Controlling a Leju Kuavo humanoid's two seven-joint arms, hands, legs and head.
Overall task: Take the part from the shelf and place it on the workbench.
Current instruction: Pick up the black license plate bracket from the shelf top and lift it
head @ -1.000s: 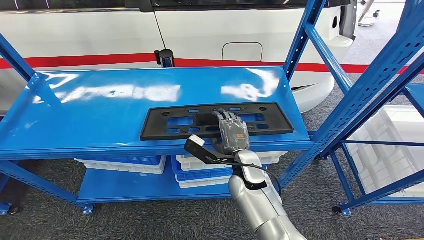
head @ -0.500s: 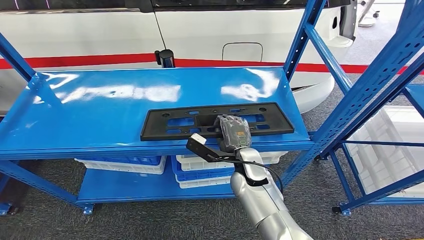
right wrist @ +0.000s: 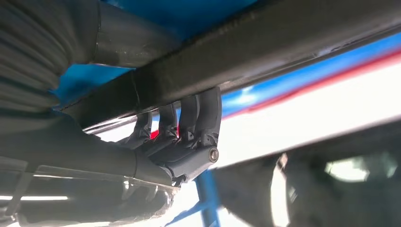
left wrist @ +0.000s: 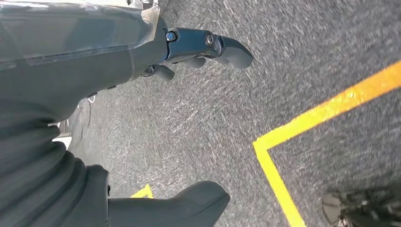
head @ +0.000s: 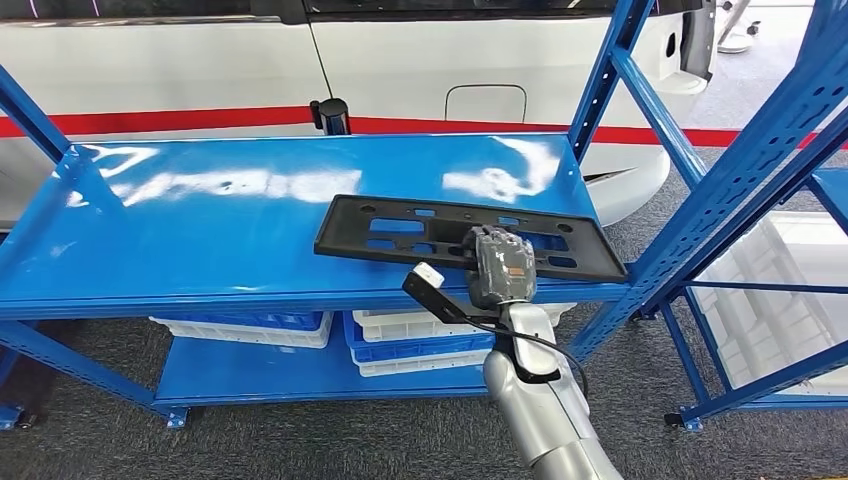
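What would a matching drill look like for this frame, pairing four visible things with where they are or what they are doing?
Things:
1. long black perforated plastic part
2. right hand
3. left hand
4. white slotted plastic crates

Descriptions:
A. hangs over grey floor with a yellow line
B. on the lower shelf level
C. grips the part's front edge
D. tilted above the blue shelf top

Pairs: 1-D, 2-C, 3-A, 4-B
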